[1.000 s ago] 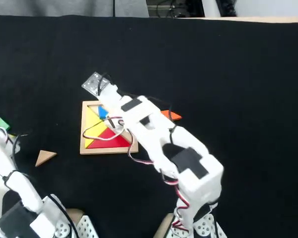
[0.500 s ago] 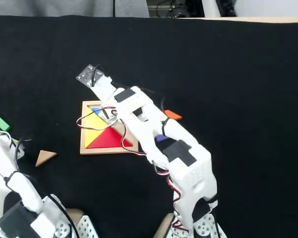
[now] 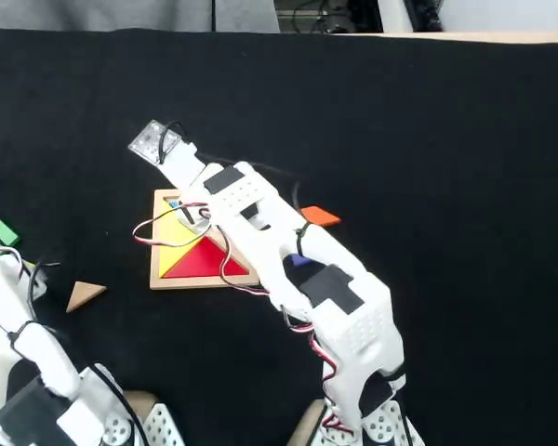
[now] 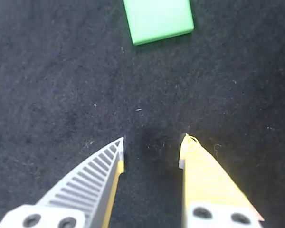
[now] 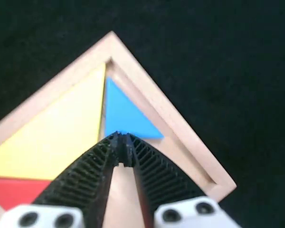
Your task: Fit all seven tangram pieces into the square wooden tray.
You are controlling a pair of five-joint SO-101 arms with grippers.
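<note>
now poised over the square wooden tray (image 3: 154,251) with the right claw (image 5: 122,142), tips pressed together on nothing, right at the edge of the small blue triangle (image 5: 126,118). blue tucked into the tray's corner beside the large yellow triangle (image 5: 61,133), large red triangle (image 5: 9,192) next to that. elsewhere, hovering above the black desk (image 3: 446,139) with the left claw (image 4: 152,149), tips apart and empty. straight ahead of it, near: flat green four-sided piece (image 4: 157,19), edges slightly askew to the opening. well apart from the right arm, so probably a left-arm pick.
</note>
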